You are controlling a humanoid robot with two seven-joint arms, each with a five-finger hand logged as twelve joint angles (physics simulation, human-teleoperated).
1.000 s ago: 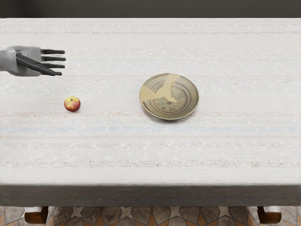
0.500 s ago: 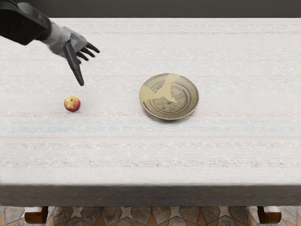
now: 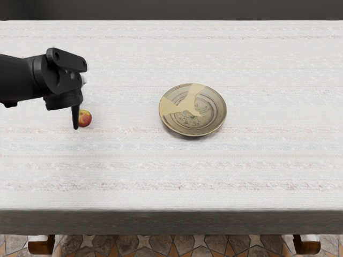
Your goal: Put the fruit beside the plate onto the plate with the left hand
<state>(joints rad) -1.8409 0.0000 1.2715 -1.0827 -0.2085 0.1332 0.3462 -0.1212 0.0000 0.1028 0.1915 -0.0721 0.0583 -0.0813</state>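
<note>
A small red-yellow apple (image 3: 85,118) lies on the table, left of the round olive-and-cream patterned plate (image 3: 193,109). My left hand (image 3: 75,116) has come in from the left edge and hangs right over the apple, wrist up. One dark finger (image 3: 75,119) points straight down along the apple's left side and covers part of it. The other fingers are hidden behind the black wrist (image 3: 61,77). The hand is open, and the apple rests on the cloth. The plate has nothing on it. The right arm does not show.
A pale striped cloth covers the table (image 3: 171,171). Its front edge runs along the bottom of the view, with tiled floor and wooden table feet below it.
The left hand swung from the far left, fingers pointing right, over and down to the apple. It now points downward beside the apple. Apple and plate have not moved.
</note>
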